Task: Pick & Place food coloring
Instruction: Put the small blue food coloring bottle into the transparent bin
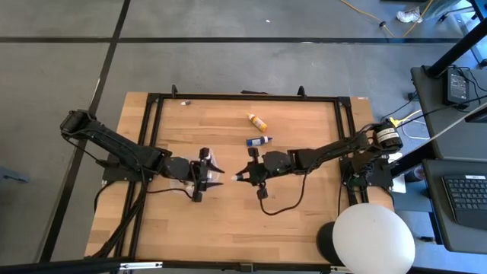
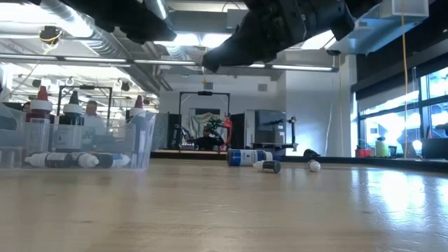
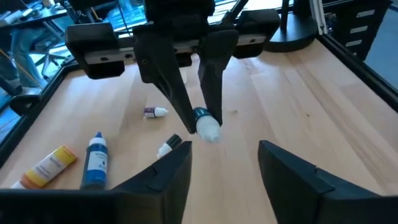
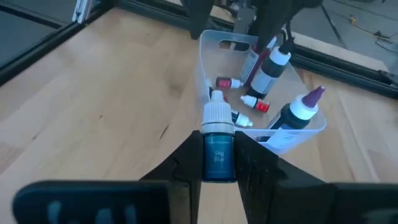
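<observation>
Blue food coloring bottle (image 4: 217,153) pinched in right gripper (image 1: 242,176) jaws, arm stretched toward tray (image 4: 214,45), left gripper (image 3: 221,167) jaws spread.

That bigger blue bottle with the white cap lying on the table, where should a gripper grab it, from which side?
Grip the blue bottle across its body, mid-length, from straight above: it lies flat on the wooden table, and its white cap tapers. The right gripper, nearest, is shut on a small sky-blue bottle.
</observation>
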`<act>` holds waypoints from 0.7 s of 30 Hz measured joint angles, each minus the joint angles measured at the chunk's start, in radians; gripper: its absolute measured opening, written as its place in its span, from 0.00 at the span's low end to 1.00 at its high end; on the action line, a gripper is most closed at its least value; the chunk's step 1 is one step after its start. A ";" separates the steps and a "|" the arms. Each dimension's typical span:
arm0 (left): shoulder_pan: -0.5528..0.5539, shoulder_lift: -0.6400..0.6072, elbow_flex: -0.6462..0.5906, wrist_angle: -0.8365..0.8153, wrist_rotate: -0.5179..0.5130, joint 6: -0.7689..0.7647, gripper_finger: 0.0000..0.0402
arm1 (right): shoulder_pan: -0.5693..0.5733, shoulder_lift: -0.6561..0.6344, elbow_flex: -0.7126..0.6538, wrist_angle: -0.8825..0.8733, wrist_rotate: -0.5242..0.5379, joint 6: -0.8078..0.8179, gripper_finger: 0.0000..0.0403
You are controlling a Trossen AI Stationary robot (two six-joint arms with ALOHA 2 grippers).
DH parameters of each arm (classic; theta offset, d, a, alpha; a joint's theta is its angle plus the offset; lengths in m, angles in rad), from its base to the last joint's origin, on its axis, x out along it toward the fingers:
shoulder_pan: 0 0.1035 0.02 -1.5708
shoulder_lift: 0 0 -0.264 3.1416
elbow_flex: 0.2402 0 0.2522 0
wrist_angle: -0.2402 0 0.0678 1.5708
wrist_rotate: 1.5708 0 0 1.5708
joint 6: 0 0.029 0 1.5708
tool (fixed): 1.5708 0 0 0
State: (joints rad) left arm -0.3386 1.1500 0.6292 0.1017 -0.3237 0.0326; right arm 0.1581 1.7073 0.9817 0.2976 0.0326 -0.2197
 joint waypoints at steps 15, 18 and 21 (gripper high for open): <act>0.000 0.001 0.000 0.022 -0.007 0.086 0.60 | 0.000 0.000 0.000 0.112 -0.058 0.020 0.21; 0.000 0.017 0.000 0.048 -0.038 0.148 0.59 | 0.000 0.000 0.000 0.119 -0.060 0.036 0.21; 0.000 0.056 0.000 0.086 -0.054 0.231 0.57 | 0.000 0.000 0.000 0.129 -0.060 0.037 0.21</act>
State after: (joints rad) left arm -0.3387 1.2064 0.6292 0.1879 -0.3781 0.2636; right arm 0.1581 1.7073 0.9817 0.4270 -0.0273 -0.1829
